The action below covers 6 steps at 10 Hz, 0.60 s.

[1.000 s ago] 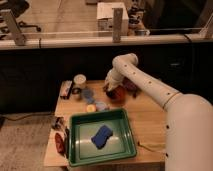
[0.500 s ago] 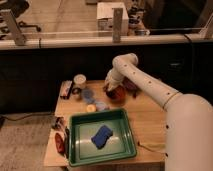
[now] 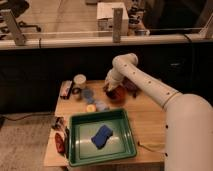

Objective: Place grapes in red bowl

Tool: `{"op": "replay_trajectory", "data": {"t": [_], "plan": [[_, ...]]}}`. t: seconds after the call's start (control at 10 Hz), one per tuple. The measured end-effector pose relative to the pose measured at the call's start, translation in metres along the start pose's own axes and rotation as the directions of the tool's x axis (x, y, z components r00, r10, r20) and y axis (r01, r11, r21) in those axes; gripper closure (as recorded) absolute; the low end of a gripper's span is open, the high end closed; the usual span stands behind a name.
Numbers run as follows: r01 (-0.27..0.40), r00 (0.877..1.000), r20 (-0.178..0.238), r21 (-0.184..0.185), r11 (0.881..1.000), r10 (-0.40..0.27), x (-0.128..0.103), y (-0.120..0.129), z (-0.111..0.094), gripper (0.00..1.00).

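Note:
The small dark-red bowl (image 3: pixel 119 95) stands on the wooden table (image 3: pixel 145 120), behind the green tray. My gripper (image 3: pixel 111 90) hangs from the white arm (image 3: pixel 145 82) and sits right at the bowl's left rim, just above it. The gripper and wrist hide part of the bowl. I cannot make out the grapes; they may be hidden at the gripper or in the bowl's dark inside.
A large green tray (image 3: pixel 80 150) with a blue sponge (image 3: pixel 102 136) fills the table's front. Two pale blue lids (image 3: pixel 89 94) and a yellow piece (image 3: pixel 90 107) lie left of the bowl. A white cup (image 3: pixel 79 80) stands at the back left. A darker dish (image 3: pixel 132 85) sits behind the bowl. Red items (image 3: pixel 61 141) lie at the left edge.

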Motion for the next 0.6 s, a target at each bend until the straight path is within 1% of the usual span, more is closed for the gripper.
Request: {"op": "replay_trajectory", "data": {"t": [0.6], "plan": [[0.000,1.000,0.003,-0.004,1.000,0.000,-0.0006,0.0004,0.0007,0.71]]}}
